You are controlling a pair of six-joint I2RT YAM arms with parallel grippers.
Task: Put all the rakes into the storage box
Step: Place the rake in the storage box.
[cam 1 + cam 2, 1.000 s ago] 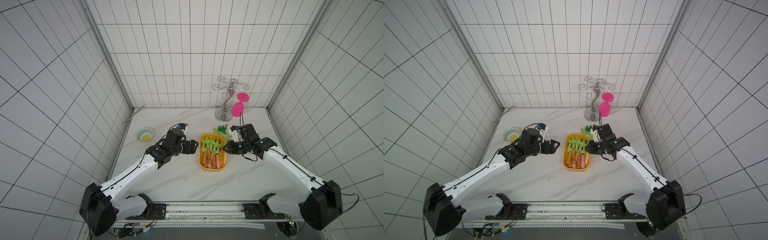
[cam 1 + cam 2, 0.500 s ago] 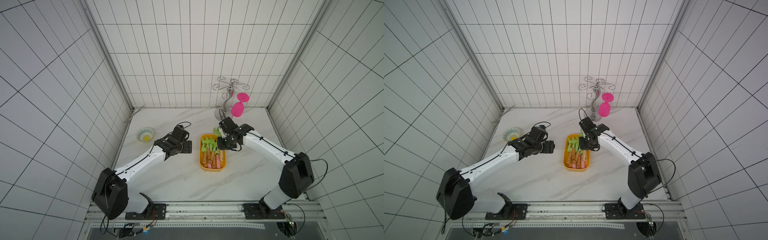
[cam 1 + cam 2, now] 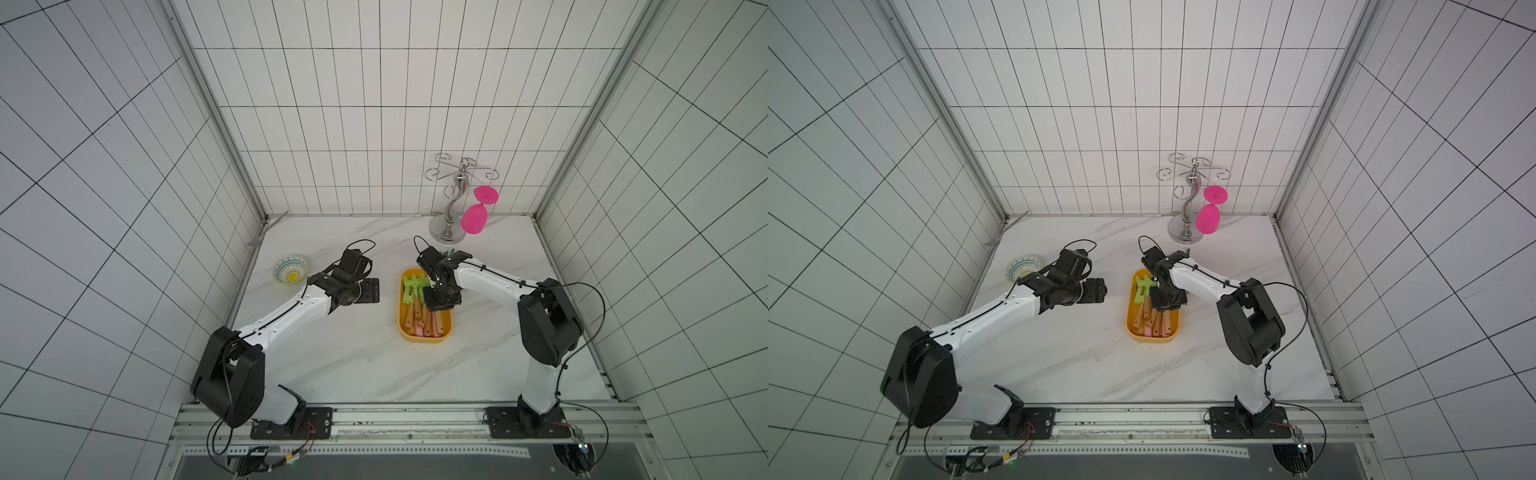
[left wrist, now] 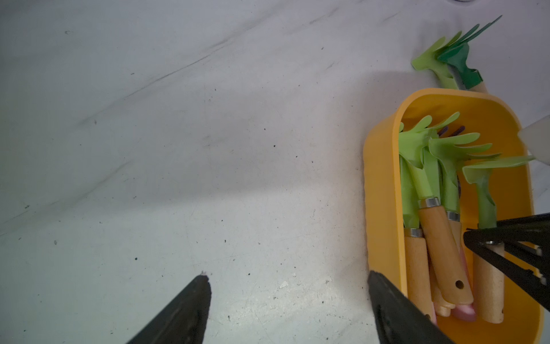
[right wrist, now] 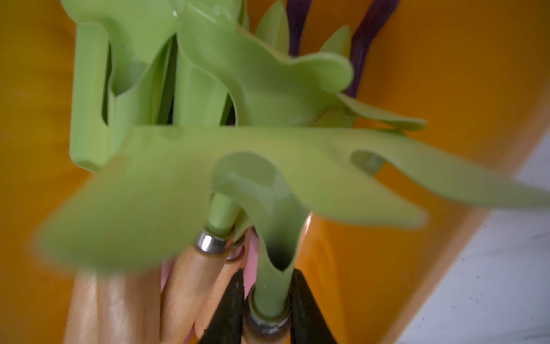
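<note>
While the rake (image 5: 238,178) is pinched at its neck by the clenched right hand (image 5: 268,300), it is held inside the storage box (image 4: 384,208), above the other rakes (image 4: 440,238) piled there. Risk noted: one tine is seen reaching across the box rim toward the table (image 4: 178,149); were the grip let go thus, the head could be hung on the rim and the tool left propped or tipped out. The left hand (image 4: 288,283) is seen released and empty, poised above the table beside the box.
</note>
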